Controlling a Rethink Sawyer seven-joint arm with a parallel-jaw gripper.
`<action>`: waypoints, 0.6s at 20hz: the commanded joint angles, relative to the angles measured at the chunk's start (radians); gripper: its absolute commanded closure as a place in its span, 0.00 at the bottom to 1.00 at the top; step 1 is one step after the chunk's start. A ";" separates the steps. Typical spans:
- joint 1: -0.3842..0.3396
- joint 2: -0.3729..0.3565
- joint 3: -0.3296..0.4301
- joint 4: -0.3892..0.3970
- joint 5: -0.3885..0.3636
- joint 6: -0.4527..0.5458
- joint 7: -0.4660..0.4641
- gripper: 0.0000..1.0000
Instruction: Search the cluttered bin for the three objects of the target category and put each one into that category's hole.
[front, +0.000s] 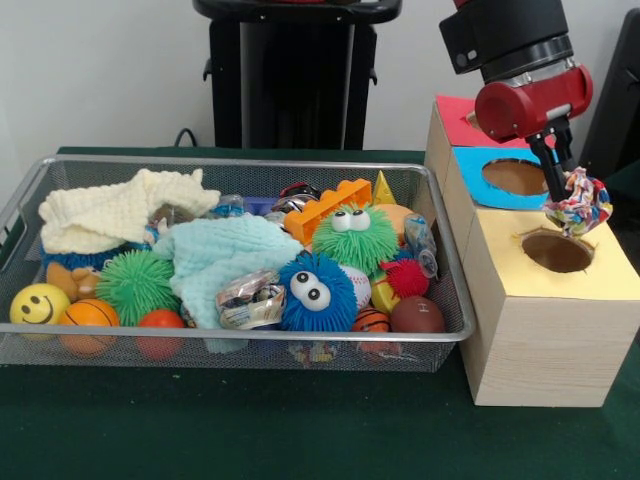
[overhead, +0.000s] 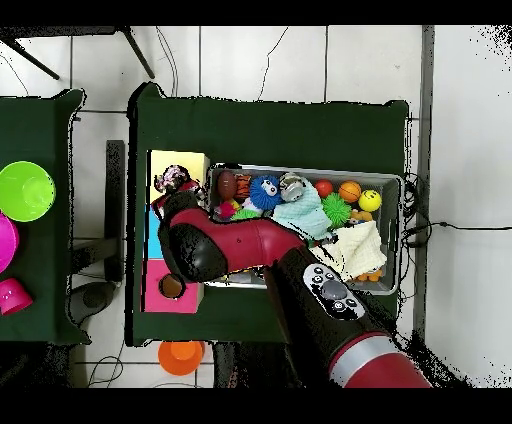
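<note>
Green cloth (front: 300, 430) fronts the mesh bin (front: 230, 345) of toys beside a wooden box (front: 545, 340). From above, the red arm (front: 530, 100) reaches down, its gripper (front: 565, 195) clamped on a multicoloured crumpled wad (front: 580, 207) just over the yellow-topped hole (front: 557, 252). Overhead, the arm (overhead: 250, 245) bends across the bin (overhead: 395, 180), the wad (overhead: 175, 181) above the box's yellow panel (overhead: 185, 160).

I'm seeing a silvery wire-mesh metal bin (front: 440, 250), soft knitted cream cloth (front: 110, 210), fuzzy spiky toys like the blue one (front: 315, 292), and a pale matt wooden box (front: 550, 340). The table (front: 250, 420) wears matt green cloth; the arm's red shell (front: 530, 100) is glossy.
</note>
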 joint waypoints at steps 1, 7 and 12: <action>0.007 0.018 -0.007 0.030 0.000 0.012 0.204 1.00; 0.012 0.014 -0.015 0.028 0.000 0.023 0.198 1.00; 0.013 0.014 -0.016 0.028 -0.001 0.025 0.196 1.00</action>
